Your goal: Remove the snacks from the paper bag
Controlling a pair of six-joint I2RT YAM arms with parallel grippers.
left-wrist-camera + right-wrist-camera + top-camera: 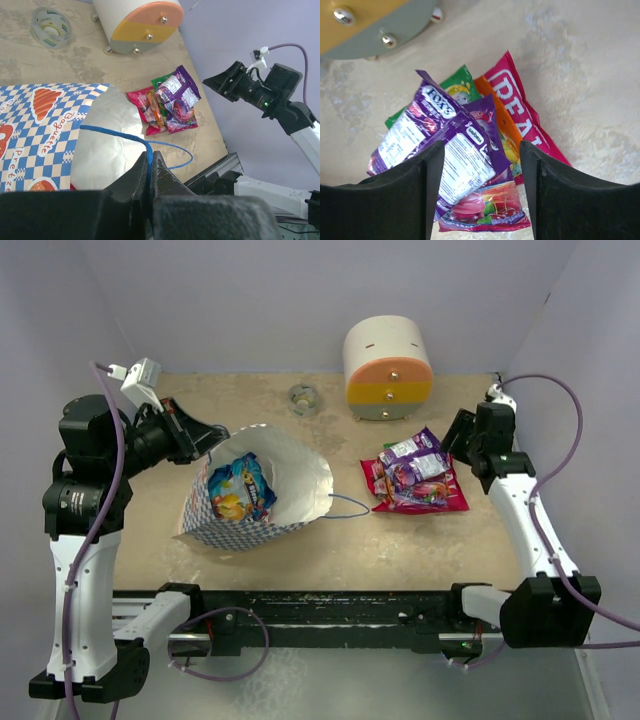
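Note:
The paper bag (290, 475) lies on its side mid-table, its cream-lined mouth open, with a few snacks (240, 490) showing inside. My left gripper (212, 434) is at the bag's far left rim. In the left wrist view it (149, 156) is shut on the bag's blue cord handle (115, 134). A pile of snacks (415, 476), purple, pink, red and green, lies on the table right of the bag. My right gripper (455, 440) hovers well above that pile. In the right wrist view it (480, 147) is open and empty over a purple packet (440, 145).
A rounded cream, orange and yellow drawer box (388, 370) stands at the back. A roll of clear tape (302, 398) lies to its left. The bag's second blue handle (347, 505) loops onto the table toward the pile. Grey walls close in both sides.

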